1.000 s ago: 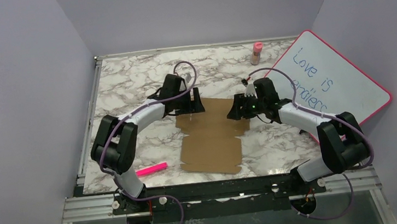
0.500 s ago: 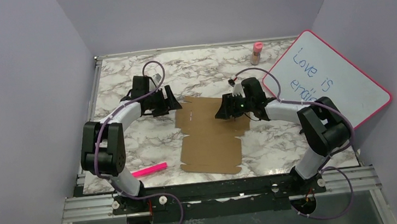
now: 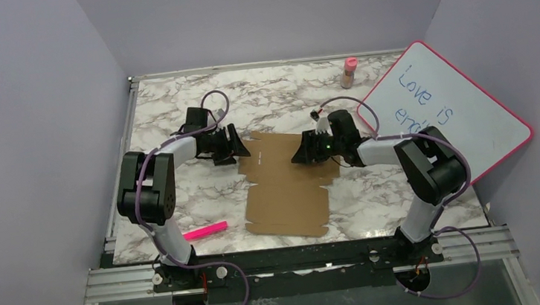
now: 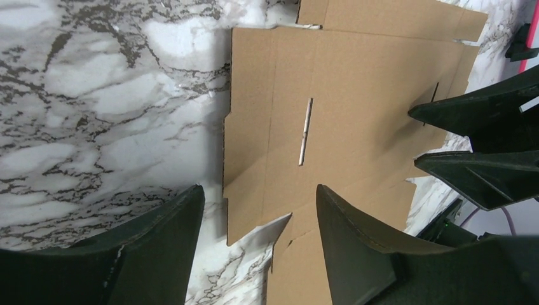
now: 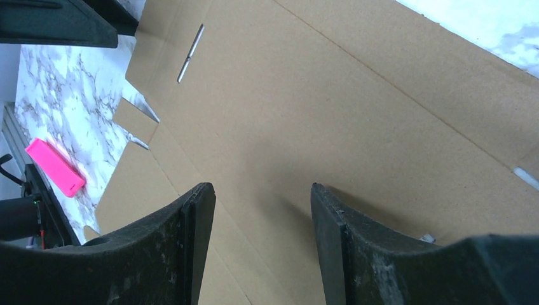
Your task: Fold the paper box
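The paper box lies flat and unfolded in the middle of the marble table, brown, with slits and tabs. My left gripper sits low at its far left edge. In the left wrist view its open jaws straddle the edge of a side flap of the paper box, gripping nothing. My right gripper hovers over the far right part of the sheet. Seen from the right wrist, that gripper is open, with bare cardboard under it. The two grippers face each other across the sheet.
A pink marker lies near the front left of the box. A pink-framed whiteboard leans at the right wall. A small pink-capped bottle stands at the back. Purple walls close in three sides.
My left gripper drew back leftward off the sheet, settled at its left edge, and its jaws narrowed slightly. My right gripper slid left over the cardboard. The box has not moved.
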Robot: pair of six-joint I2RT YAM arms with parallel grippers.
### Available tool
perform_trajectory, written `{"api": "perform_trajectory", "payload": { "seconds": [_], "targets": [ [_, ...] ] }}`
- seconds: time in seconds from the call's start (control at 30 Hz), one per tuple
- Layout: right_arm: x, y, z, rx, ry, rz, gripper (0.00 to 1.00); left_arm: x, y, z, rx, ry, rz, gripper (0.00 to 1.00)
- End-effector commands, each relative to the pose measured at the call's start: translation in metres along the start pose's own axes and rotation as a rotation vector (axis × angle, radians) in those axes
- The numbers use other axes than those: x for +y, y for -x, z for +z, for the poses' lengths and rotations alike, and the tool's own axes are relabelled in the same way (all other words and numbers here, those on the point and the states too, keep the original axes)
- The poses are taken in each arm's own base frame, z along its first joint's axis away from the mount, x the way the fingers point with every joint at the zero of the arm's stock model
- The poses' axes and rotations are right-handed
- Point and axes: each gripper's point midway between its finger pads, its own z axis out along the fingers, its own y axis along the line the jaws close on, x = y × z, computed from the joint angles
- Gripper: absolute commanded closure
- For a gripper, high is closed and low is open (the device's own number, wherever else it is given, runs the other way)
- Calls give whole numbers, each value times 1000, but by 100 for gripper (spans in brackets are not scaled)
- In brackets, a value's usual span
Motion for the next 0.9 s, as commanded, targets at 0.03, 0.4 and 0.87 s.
{"api": "perform_trajectory", "payload": {
  "seconds": [0.03, 0.4, 0.87],
  "targets": [
    [2, -4, 5, -13, 38, 1, 38, 5, 2, 8, 8, -19, 11, 36],
    [-1, -12, 8, -12, 45, 15, 38, -10, 9, -3, -48, -52, 52, 67],
    [-1, -17, 8, -20, 56, 35, 39, -32, 16, -10, -124, 140, 183, 97]
  ]
}}
